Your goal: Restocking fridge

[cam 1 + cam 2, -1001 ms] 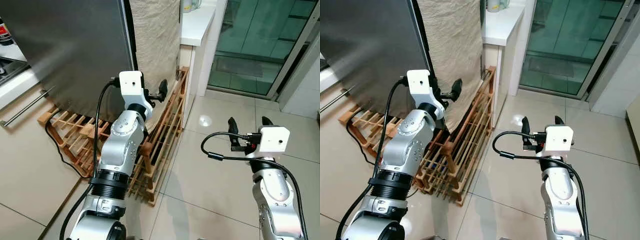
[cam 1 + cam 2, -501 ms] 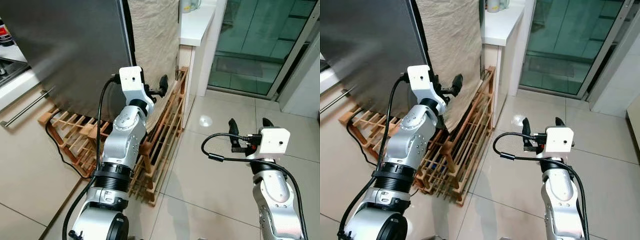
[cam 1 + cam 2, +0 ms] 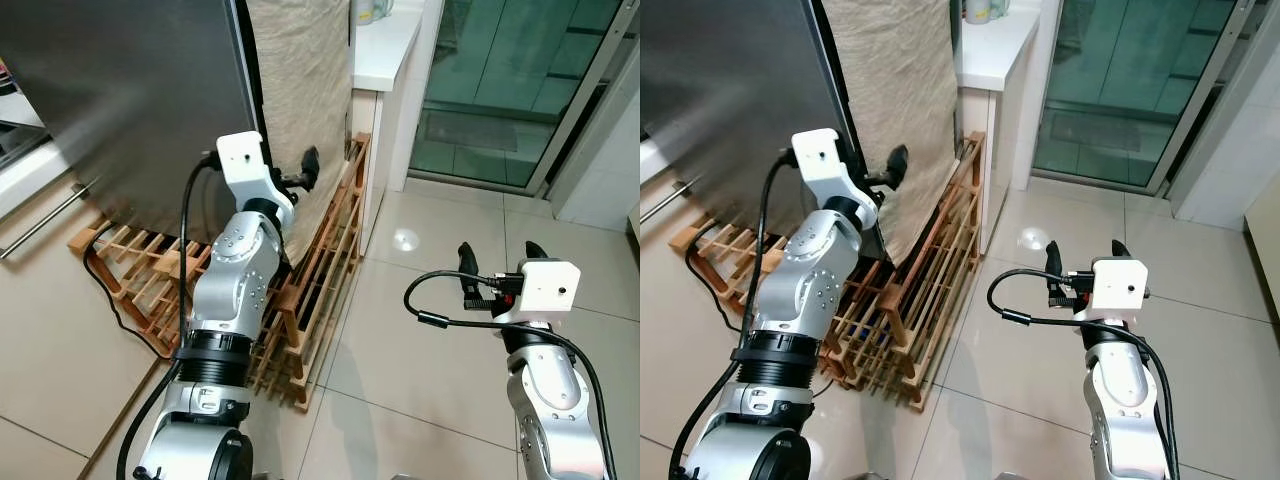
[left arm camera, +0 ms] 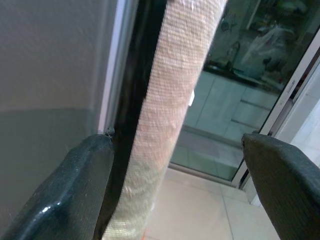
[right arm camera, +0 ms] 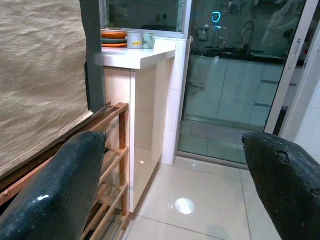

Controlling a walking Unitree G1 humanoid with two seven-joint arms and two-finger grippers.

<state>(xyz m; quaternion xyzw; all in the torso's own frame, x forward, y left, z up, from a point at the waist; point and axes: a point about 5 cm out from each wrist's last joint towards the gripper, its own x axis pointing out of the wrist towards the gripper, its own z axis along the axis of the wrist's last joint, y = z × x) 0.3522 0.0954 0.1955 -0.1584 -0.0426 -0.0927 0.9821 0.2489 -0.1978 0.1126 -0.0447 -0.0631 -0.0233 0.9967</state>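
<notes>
Fridge door (image 3: 130, 90): heavy, rigid, smooth. Grip dark edge (image 4: 131, 95) between left gripper (image 4: 175, 185) jaws, apart. Right gripper (image 3: 497, 262) jaws apart, empty.

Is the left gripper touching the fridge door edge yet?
Cannot tell. In the left wrist view the left gripper is open around the fridge door edge and beige cloth; one finger looks right against it, but no contact shows plainly.
</notes>
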